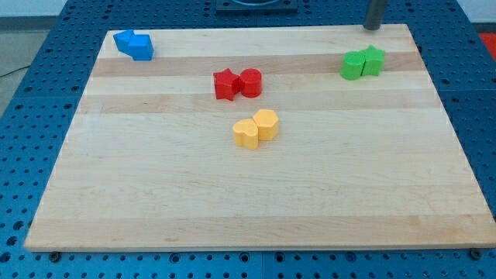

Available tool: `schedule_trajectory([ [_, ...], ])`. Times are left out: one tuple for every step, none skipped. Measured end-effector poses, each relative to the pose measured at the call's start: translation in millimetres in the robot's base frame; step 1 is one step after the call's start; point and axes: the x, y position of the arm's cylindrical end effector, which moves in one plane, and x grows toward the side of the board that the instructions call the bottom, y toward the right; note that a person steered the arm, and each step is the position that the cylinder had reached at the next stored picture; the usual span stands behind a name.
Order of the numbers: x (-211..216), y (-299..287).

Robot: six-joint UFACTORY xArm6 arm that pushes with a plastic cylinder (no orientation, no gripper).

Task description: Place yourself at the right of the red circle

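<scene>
Red circle block (251, 82) near wooden board's (232, 194) centre, touching red star-shaped block (225, 84) on view's left. Dark rod, my tip (373, 27), at top right edge, touching nothing, well apart from red circle.

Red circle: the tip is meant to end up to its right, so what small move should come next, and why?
Probably slide my tip toward the view's lower left, stopping just right of the red circle. It now sits at the board's top edge, above the green blocks, far from the circle.
</scene>
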Motion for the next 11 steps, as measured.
schedule_trajectory([
  [4.1, -24.9],
  [38.6, -61.8],
  [94.8, -89.8],
  [143.9, -101.4],
  [186.1, -99.1],
  [192.6, -99.1],
  [190.3, -101.2],
  [168.0, -112.0],
  [148.1, -142.7],
  [148.1, -171.4],
  [148.2, -192.1],
])
